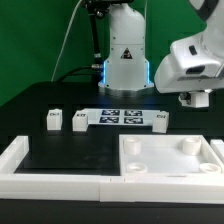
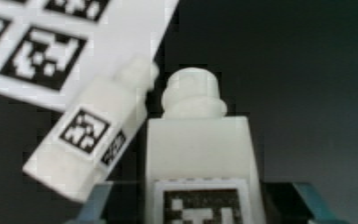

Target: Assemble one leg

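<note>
1. We are seeing the fingers gripping the leg at a narrow spread, with one dark finger lying against each side of its white block in the wrist view
2. The leg is sitting between the fingers with its black-and-white marker facing the wrist camera, and its rounded, stepped end is pointing away from them over the black table
3. We are finding a neighbouring leg lying tilted just beside the held one with its own marker showing, though we cannot tell whether the two are touching
4. The marker board is lying beyond that neighbouring leg, close to its far end
5. In the exterior view the arm is reaching down on the exterior view's right, and the fingers are hanging near the right end of the marker board; the held leg is not showing clearly there
6. A third leg and a fourth leg are lying on the table to the exterior view's left of the board
7. A large white panel is lying in front, on the exterior view's right
</note>
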Tool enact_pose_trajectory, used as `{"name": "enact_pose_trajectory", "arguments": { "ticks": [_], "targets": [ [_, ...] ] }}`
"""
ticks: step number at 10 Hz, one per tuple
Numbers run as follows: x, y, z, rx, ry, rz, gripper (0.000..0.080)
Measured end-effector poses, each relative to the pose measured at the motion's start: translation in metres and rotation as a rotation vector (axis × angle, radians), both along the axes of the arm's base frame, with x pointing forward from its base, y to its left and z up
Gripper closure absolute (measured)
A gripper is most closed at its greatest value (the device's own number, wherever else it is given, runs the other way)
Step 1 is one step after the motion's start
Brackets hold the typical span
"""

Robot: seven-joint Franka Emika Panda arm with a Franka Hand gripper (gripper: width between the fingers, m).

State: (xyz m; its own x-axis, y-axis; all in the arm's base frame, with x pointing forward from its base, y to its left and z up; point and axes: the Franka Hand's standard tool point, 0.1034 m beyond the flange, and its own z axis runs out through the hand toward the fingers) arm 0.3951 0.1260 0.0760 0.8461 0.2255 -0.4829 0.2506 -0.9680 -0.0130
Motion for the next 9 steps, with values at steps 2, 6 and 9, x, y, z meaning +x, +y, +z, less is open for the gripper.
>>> {"name": "enact_pose_trajectory", "arguments": {
  "ticks": [2, 6, 9],
  "targets": [
    [0.022, -0.007, 0.014, 0.044, -0.204, -0.026, 0.0509],
    [0.084, -0.012, 0.034, 0.191, -0.669, -0.044, 0.0509],
    [0.108, -0.03, 0.042, 0.212, -0.956, -0.029, 0.0509]
  ]
}}
